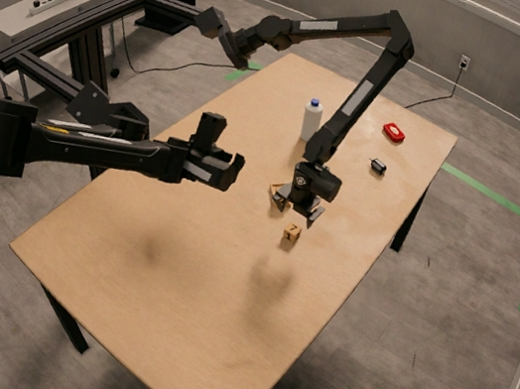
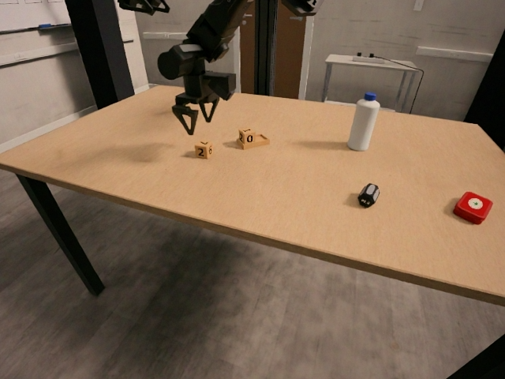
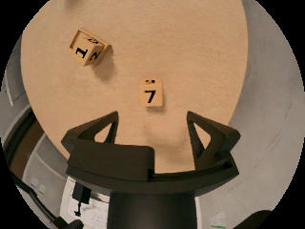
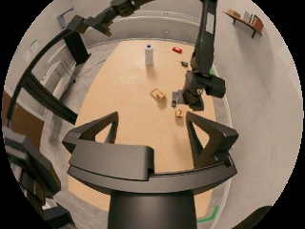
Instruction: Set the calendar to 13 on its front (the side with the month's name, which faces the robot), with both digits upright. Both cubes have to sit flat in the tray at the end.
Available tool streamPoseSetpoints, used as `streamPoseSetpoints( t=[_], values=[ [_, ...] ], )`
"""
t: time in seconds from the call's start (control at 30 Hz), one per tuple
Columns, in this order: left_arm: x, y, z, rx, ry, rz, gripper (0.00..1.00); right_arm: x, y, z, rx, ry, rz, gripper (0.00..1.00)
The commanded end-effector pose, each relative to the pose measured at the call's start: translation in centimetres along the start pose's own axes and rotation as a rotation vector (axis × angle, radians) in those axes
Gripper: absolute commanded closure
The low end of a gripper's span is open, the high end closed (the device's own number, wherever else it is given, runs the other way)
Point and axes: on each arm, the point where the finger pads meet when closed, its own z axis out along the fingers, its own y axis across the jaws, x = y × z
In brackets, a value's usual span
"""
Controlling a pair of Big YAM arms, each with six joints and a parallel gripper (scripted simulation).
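A loose wooden cube [image 1: 291,232] [image 2: 203,150] [image 3: 152,93] [image 4: 179,114] lies flat on the table with 7 on top; 2 and 6 show on its sides in the exterior view. My left gripper [image 1: 296,214] [image 2: 200,127] [image 3: 152,114] is open and empty, raised above the table near this cube. The other cube [image 2: 246,136] [image 3: 86,53] is in one end of the wooden tray [image 2: 263,142], with 1 on top and 2 and 0 on visible sides. The tray's month name is not visible. My right gripper [image 4: 152,114] is open and empty, far from both cubes.
A white bottle [image 1: 310,122] [image 2: 363,126] [image 4: 149,56] with a blue cap stands beyond the tray. A black faceted object [image 1: 378,166] [image 2: 368,196] and a red box [image 1: 394,133] [image 2: 474,207] lie toward the table's far end in the top view.
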Motion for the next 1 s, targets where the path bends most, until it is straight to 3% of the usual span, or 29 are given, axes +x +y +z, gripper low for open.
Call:
streamPoseSetpoints(
  t=[0.0, 0.17, 0.5, 0.77, 0.97],
  values=[
    [-0.6, 0.7, 1.3, -0.017, -0.015, -0.026, 0.0, 0.0, -0.5, -0.1, 0.001, 0.002, 0.007, 0.0],
    [-1.1, 0.3, 1.1, -0.018, -0.01, 0.049, 0.0, 0.0, -0.5, -0.1, 0.001, 0.002, 0.007, 0.0],
    [-4.1, -2.5, 1.4, -0.06, 0.125, 0.531, 0.0, 0.0, -0.5, -0.1, 0.001, 0.002, 0.007, 0.0],
    [-5.0, -3.0, 2.1, -0.096, 0.21, 0.725, 0.0, 0.0, -0.5, -0.1, 0.001, 0.002, 0.007, 0.0],
    [-5.7, -4.0, 2.0, -0.097, 0.229, 0.722, 0.0, 0.0, -0.5, -0.1, 0.001, 0.002, 0.007, 0.0]
  ],
)
